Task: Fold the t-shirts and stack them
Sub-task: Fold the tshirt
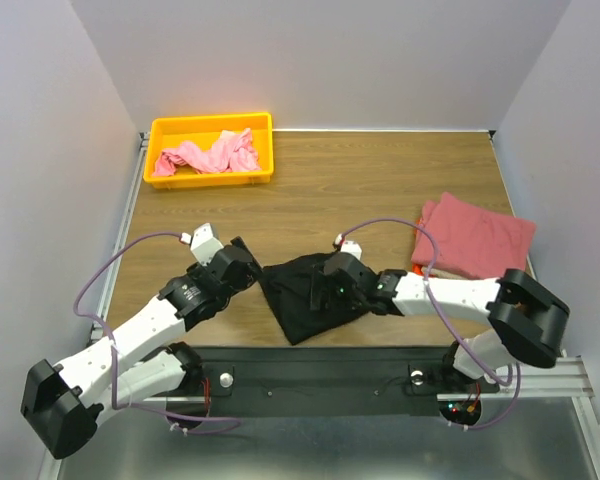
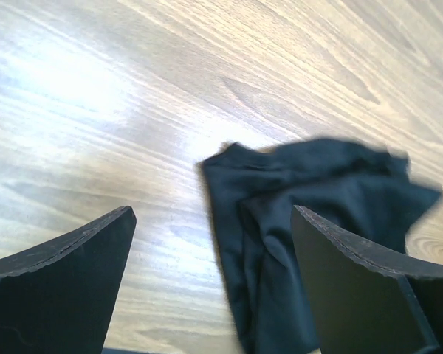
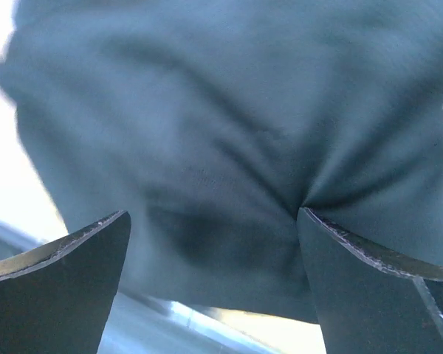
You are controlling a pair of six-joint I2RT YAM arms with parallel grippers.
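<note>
The black t-shirt (image 1: 310, 290) lies folded and slightly wrinkled on the wooden table near the front edge, between my two grippers. My left gripper (image 1: 248, 262) is open at the shirt's left corner. In the left wrist view the gripper (image 2: 213, 214) hangs over the shirt's (image 2: 310, 221) left edge, with cloth between the fingers and wood to the left. My right gripper (image 1: 332, 287) is open over the shirt's right part. In the right wrist view the gripper (image 3: 214, 214) is close above the black cloth (image 3: 229, 110), and the right fingertip (image 3: 310, 221) touches a pucker. A dusty rose-red t-shirt (image 1: 475, 238) lies folded at the right. A light pink t-shirt (image 1: 208, 155) lies bunched in the bin.
The yellow plastic bin (image 1: 211, 180) stands at the back left. A more orange edge (image 1: 423, 225) shows under the rose-red shirt's left side. The black rail (image 1: 310, 385) with both arm bases runs along the near edge. Grey walls close in the table on three sides.
</note>
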